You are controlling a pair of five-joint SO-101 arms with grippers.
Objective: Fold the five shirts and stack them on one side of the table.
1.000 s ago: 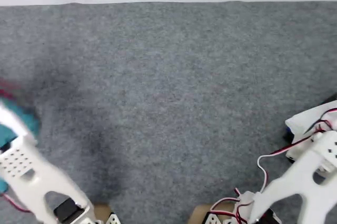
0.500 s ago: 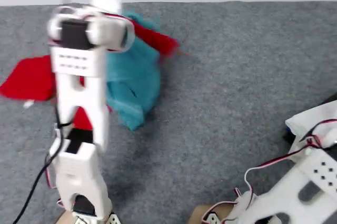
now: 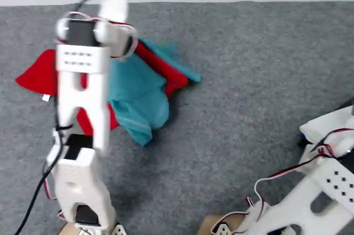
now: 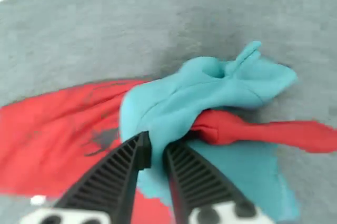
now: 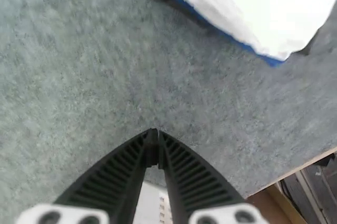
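Observation:
A teal shirt (image 3: 138,97) and a red shirt (image 3: 36,77) lie crumpled together on the far left of the grey mat. A red strip (image 3: 163,72) crosses the teal cloth. My left arm (image 3: 83,80) stretches over this heap. In the left wrist view my left gripper (image 4: 155,147) is shut on a fold of the teal shirt (image 4: 210,87), with the red shirt (image 4: 52,134) beside it. My right gripper (image 5: 152,139) is shut with nothing in it, well above bare mat near the front right.
A folded stack of white cloth with a blue edge (image 3: 332,127) sits at the right edge of the table, also seen as the white stack (image 5: 253,8) beyond the right gripper. The right arm (image 3: 326,191) stands at the front right. The table's wooden edge (image 5: 295,192) is close by.
The left arm swung from the front left corner up to the far left, bringing the red and teal shirts onto the mat; they have since spread rightward. The right arm rose slightly.

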